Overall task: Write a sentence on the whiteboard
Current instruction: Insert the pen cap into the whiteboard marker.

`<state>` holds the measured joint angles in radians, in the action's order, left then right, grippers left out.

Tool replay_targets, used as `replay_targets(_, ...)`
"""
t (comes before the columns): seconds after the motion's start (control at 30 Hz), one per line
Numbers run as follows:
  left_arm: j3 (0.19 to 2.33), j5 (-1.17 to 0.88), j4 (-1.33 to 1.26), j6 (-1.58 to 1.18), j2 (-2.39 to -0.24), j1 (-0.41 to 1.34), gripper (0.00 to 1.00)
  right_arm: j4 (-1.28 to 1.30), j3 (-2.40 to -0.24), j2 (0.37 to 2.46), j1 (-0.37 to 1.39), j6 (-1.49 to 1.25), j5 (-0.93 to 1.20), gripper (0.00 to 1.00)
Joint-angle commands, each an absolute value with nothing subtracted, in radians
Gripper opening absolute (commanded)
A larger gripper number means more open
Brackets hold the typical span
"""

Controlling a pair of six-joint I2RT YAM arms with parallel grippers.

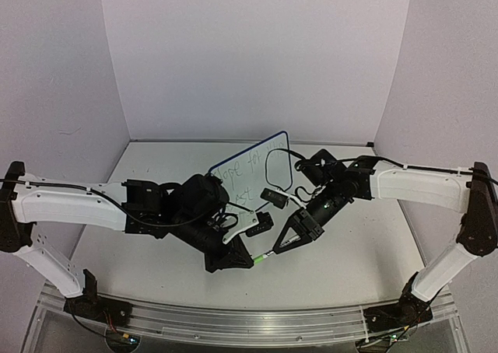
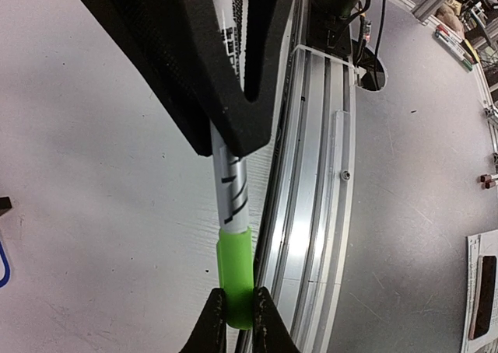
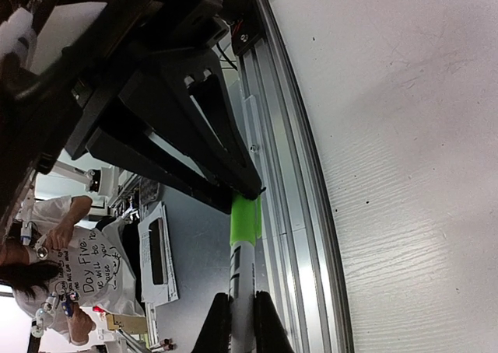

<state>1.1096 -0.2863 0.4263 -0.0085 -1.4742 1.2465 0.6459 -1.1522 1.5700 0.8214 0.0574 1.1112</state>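
My white tabletop (image 1: 373, 248) carries the whiteboard (image 1: 250, 165), propped near its middle, and a metal rail (image 1: 257, 322) along its near edge.

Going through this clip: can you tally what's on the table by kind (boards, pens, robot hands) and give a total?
Whiteboard: 1
Marker, green-capped: 1
Hands: 2 (left hand, right hand, both on the marker)
Total: 4

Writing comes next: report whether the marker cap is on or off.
On: the green cap meets the barrel with no gap, no tip showing.
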Motion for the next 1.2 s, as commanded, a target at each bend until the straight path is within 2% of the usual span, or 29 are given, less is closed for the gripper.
replay_targets(0.0,1.271,-0.268,0.015,0.053,-1.473,1.241,0.0,0.568,-1.192,1.6,0.899,0.088,1.18,0.0)
replay_targets(0.67,1.341,-0.233,-0.05,0.128,-1.498,1.234,0.0,0.539,-1.167,1.603,0.917,0.053,1.196,0.0)
replay_targets(1.03,1.431,-0.116,0.373,0.206,-1.442,1.23,0.01,0.533,-1.155,1.532,0.911,0.056,1.002,0.0)
replay_targets(1.17,1.391,-0.036,0.447,0.174,-1.377,1.229,0.07,0.458,-1.136,1.496,0.883,0.014,0.96,0.0)
